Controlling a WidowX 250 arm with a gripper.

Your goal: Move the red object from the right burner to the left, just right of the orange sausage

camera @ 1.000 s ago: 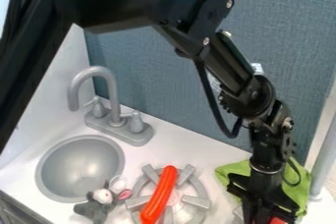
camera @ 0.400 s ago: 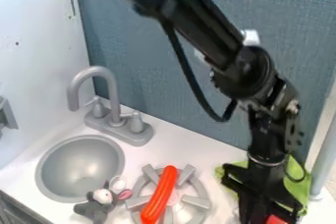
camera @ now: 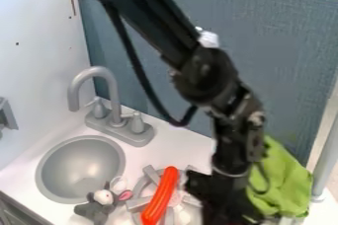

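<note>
My hand [camera: 221, 200] is low at the near right of the tabletop [camera: 163, 151]; I cannot tell whether it is spread or pinching. The green cloth [camera: 282, 182] stands in a bunched, raised heap just to my right. I judge it light, limp and hard to harm, with enough grip not to slide away; an upper fold would be my hold, though its loose edges may trail. To my left, the orange-red sausage [camera: 160, 197] lies across the burner [camera: 150, 173], with a plush mouse [camera: 96, 210] further left.
</note>
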